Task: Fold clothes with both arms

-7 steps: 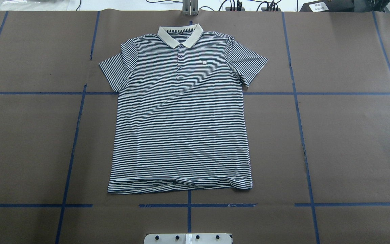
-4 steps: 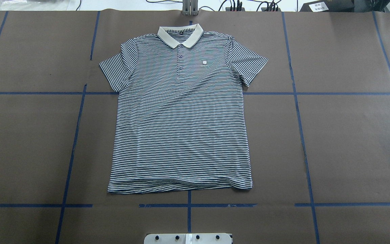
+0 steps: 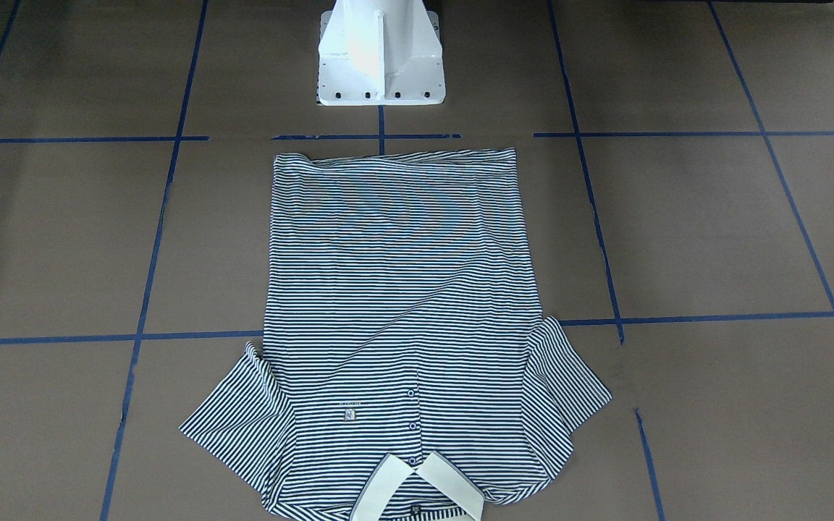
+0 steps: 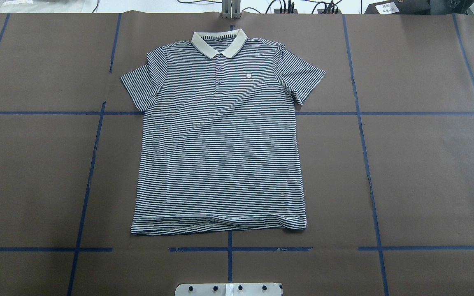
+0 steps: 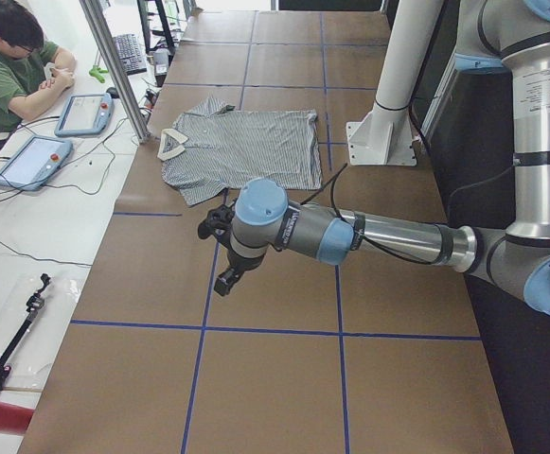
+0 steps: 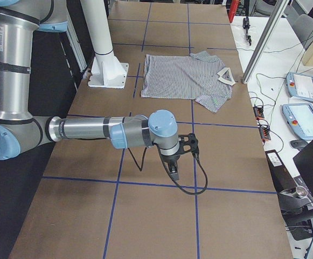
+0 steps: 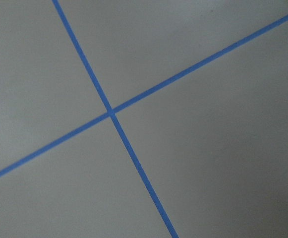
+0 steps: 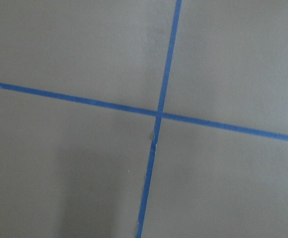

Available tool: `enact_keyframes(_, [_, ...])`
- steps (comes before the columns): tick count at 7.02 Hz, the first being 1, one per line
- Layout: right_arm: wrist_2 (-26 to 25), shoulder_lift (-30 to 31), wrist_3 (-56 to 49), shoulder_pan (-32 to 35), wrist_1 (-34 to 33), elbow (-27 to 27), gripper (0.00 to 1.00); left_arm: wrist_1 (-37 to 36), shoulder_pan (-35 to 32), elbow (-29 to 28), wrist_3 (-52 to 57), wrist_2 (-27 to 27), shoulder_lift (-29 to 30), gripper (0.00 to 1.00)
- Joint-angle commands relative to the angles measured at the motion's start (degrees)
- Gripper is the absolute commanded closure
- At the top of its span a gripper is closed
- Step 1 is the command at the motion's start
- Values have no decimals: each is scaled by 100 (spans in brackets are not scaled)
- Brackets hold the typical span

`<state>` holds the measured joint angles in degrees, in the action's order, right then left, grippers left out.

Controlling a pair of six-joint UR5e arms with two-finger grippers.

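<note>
The polo shirt point(image 4: 220, 144) has thin navy-and-white stripes, a plain cream collar point(image 4: 219, 43) and dark buttons point(image 4: 219, 74). The table point(image 4: 426, 172) beneath it is brown with a blue tape grid point(image 4: 426, 113). The left arm point(image 5: 398, 236) and right arm point(image 6: 86, 129) are silver-grey, with light-blue joint caps.

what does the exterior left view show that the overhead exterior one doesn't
Only exterior left: the left arm, its hand above bare table short of the polo shirt, and a seated person. Only overhead: the shirt's chest logo and buttons. Both: the shirt flat and unfolded, blue tape lines, the white base.
</note>
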<state>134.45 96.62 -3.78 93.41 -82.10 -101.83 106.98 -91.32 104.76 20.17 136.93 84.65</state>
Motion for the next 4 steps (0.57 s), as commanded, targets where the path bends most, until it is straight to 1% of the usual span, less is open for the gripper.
enact_keyframes(1, [142, -363, 97, 1, 717, 679, 0, 1381, 9, -812, -13, 26, 664, 0])
enact_keyframes(2, [500, -772, 106, 1, 1131, 1257, 0, 1604, 18, -1409, -214, 52, 1354, 0])
enact_keyframes(3, [512, -1107, 167, -164, 1353, 1428, 0, 1659, 79, -1449, -990, 53, 1509, 0])
enact_keyframes(4, [521, -1528, 1072, -609, 1381, 1499, 0, 1755, 218, -1459, -1433, 53, 1633, 0])
